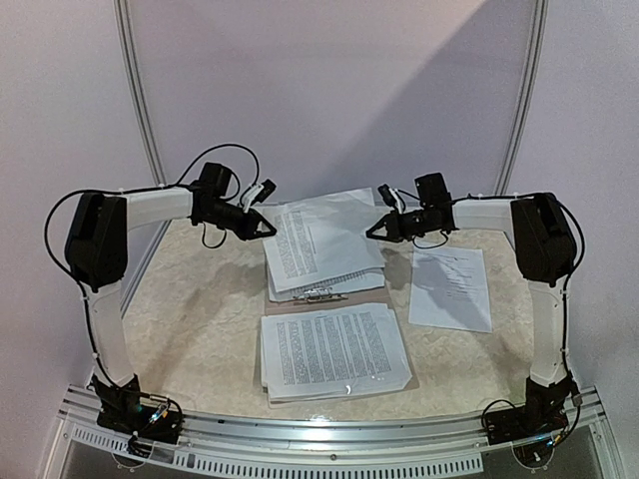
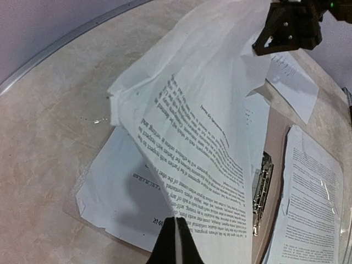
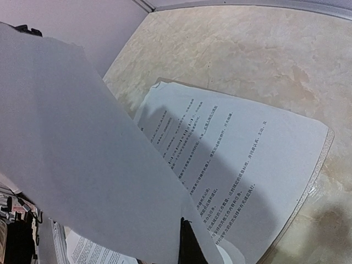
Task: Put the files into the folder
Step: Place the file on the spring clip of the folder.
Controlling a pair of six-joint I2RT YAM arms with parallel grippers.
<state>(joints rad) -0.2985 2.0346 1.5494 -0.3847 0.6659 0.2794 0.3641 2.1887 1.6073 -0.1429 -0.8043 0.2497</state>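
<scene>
A printed white sheet (image 1: 321,239) hangs lifted between my two grippers over the far half of the tan-brown folder (image 1: 300,305), which lies open with a metal clip (image 1: 318,294) at its middle. My left gripper (image 1: 268,228) is shut on the sheet's left edge; in the left wrist view its jaws (image 2: 177,223) pinch the sheet (image 2: 209,110). My right gripper (image 1: 374,232) is shut on the right edge; in the right wrist view the sheet (image 3: 82,165) covers most of its jaws (image 3: 190,242). A stack of sheets (image 1: 334,351) lies on the folder's near half.
More sheets (image 2: 121,187) lie under the lifted one. A single sheet (image 1: 451,287) with short printed lines lies to the right of the folder, on the table top. The table's metal rail (image 1: 329,434) runs along the near edge.
</scene>
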